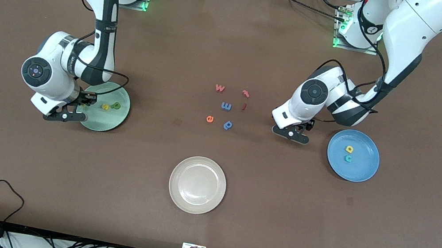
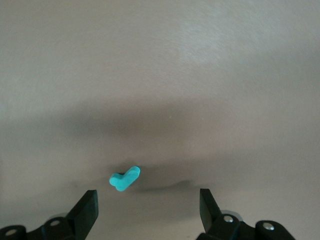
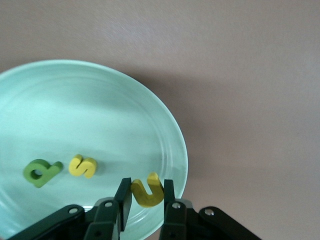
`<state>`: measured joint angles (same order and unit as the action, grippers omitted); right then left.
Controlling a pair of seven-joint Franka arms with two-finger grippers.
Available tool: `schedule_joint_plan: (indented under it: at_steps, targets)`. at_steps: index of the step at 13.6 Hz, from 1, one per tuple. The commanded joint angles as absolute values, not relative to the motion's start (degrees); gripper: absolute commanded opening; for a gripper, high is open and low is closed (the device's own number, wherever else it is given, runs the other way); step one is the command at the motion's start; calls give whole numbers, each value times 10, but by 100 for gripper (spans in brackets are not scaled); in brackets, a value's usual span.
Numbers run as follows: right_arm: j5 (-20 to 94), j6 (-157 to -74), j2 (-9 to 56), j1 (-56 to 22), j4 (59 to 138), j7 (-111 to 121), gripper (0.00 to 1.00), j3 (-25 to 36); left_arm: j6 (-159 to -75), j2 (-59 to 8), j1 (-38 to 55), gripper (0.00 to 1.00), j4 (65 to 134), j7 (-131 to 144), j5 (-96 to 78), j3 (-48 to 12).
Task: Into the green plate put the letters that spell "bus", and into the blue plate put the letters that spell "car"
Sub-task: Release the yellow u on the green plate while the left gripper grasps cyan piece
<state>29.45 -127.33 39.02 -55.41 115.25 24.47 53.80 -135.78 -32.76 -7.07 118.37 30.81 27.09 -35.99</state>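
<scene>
Pinching yellow u [image 3: 147, 190] over green plate [image 3: 165, 125], right end effector [image 3: 145, 197], left end effector [image 2: 148, 205] spread above teal r [image 2: 124, 178]

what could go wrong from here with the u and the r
The right pincer is shut on the yellow u close to the green plate's rim; released there, the u might tip off onto the table. The left pincer stands open on the table with the teal r lying off-centre, nearer one finger, so closing might nudge it aside or pinch only its edge.
</scene>
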Motion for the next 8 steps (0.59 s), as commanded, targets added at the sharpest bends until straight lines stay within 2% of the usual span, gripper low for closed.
schedule_joint_plan:
  at_steps: [1,3,6,7,8]
  targets:
    - [333,-1281,381,-562,1169,252,19,539,-1349,-322,-66,90,1188,258,285,-362]
    - [354,-1281,383,-558,1168,252,19,526,-1348,-321,-35,90,1196,258,319,-362]
    - [366,-1287,393,-555,1164,251,19,523,-1349,-323,-41,89,1202,251,378,-363]
    - [387,-1287,396,-555,1163,252,22,520,-1349,-324,-40,88,1202,234,380,-362]
    - [397,-1286,398,-558,1161,251,69,519,-1350,-323,-44,85,1201,211,381,-362]
